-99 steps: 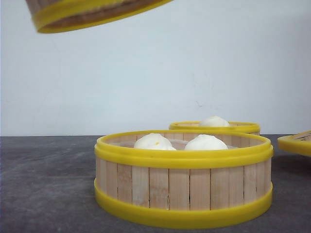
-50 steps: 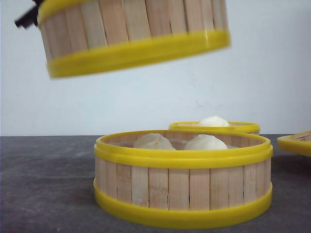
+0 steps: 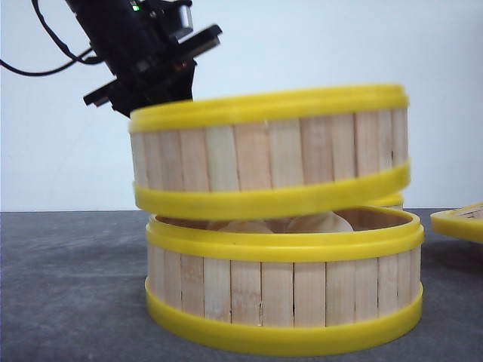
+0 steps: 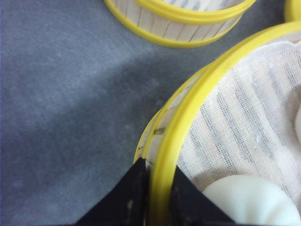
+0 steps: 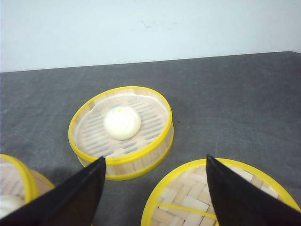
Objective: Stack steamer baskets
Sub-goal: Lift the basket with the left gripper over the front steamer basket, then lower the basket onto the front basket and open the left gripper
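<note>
My left gripper [image 3: 158, 94] is shut on the rim of a steamer basket [image 3: 272, 151] and holds it tilted just over a second steamer basket [image 3: 283, 283] on the table. The gap between them is narrow on the left and wider on the right. In the left wrist view the left gripper [image 4: 157, 165] pinches the yellow rim [image 4: 188, 117], one finger inside and one outside. A cloth liner and a white bun [image 4: 249, 200] lie inside the held basket. A third steamer basket [image 5: 121, 132] with one bun stands farther back. The right gripper [image 5: 155, 159] is open and holds nothing.
A shallow yellow-rimmed woven lid [image 5: 221, 197] lies under the right gripper; its edge also shows as the lid [image 3: 459, 220] at the right of the front view. Buns [image 3: 317, 222] sit in the lower basket. The grey tabletop [image 3: 68, 286] ends at a white wall.
The held basket has come down and to the right from the upper left. It now hangs just above the lower basket, and the left arm has come into the front view.
</note>
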You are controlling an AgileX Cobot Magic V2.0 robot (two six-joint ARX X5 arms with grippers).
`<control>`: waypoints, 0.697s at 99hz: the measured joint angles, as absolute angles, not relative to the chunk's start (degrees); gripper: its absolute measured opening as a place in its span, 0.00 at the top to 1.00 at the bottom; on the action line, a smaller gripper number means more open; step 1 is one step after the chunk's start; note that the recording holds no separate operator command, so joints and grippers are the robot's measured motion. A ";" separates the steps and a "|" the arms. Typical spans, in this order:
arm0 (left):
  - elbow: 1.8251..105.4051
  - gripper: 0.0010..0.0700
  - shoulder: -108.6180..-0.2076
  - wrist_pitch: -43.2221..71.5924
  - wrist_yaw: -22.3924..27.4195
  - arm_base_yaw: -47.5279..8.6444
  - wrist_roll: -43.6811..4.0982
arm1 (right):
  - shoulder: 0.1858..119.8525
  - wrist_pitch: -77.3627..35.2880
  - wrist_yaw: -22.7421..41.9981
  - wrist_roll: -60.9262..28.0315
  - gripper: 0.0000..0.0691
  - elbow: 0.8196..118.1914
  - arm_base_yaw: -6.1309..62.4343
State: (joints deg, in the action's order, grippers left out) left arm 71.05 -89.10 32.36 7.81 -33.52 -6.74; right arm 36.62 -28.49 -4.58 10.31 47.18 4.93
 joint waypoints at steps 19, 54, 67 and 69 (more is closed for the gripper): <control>71.05 0.97 -91.53 31.09 7.90 -33.52 -6.81 | 36.64 -28.53 -4.58 10.31 0.39 47.18 4.93; 71.05 0.97 -91.59 29.80 8.03 -33.52 -6.85 | 36.69 -28.53 -4.58 10.31 0.39 47.18 4.93; 71.05 0.97 -91.77 29.78 8.08 -33.58 -6.87 | 36.69 -28.53 -4.58 10.31 0.39 47.18 4.93; 71.05 0.97 -91.88 29.78 8.10 -33.63 -6.87 | 36.69 -28.53 -4.58 10.31 0.39 47.18 4.93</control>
